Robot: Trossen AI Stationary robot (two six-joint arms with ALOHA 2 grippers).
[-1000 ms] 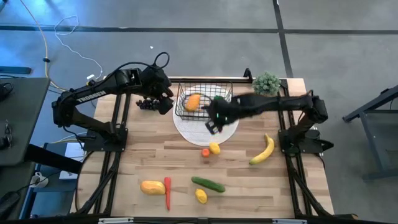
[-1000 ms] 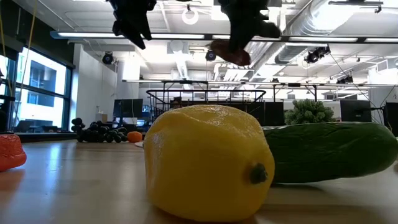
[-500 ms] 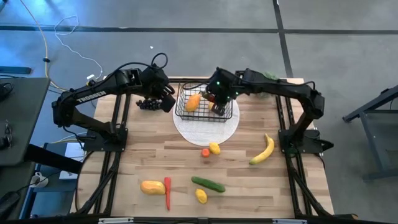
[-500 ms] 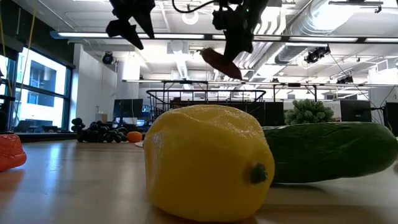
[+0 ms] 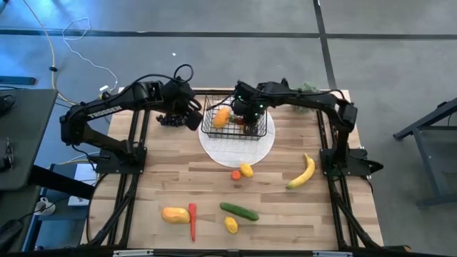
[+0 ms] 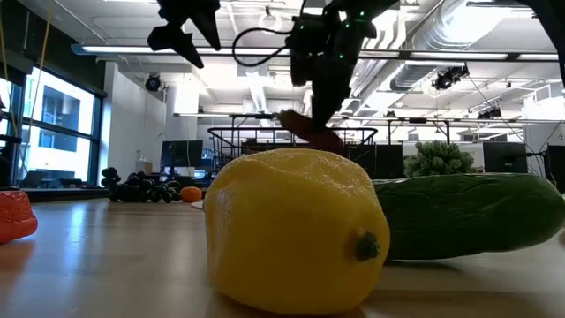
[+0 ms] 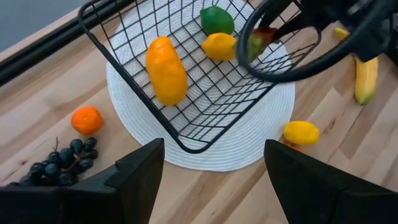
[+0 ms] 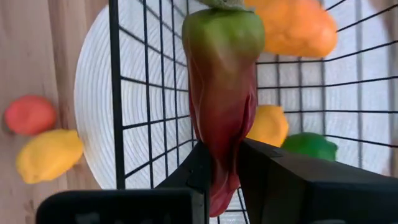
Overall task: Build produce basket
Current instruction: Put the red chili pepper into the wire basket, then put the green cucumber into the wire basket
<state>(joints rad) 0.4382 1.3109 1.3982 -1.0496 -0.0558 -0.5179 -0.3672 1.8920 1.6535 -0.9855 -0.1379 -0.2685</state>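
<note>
The basket is seen on the white disc at the table's twelve o'clock edge. A red-green pepper is clamped between the right gripper's fingers above the basket, a detail just visible in the high view. A mango, lemon and lime are shown inside by the left wrist view. The left gripper, spread open, is held at the basket's nine o'clock.

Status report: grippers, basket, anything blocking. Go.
Right gripper shut on red-green pepper, over the basket. Left gripper open, hovering beside basket near the grapes. Nothing blocking the drop.
</note>
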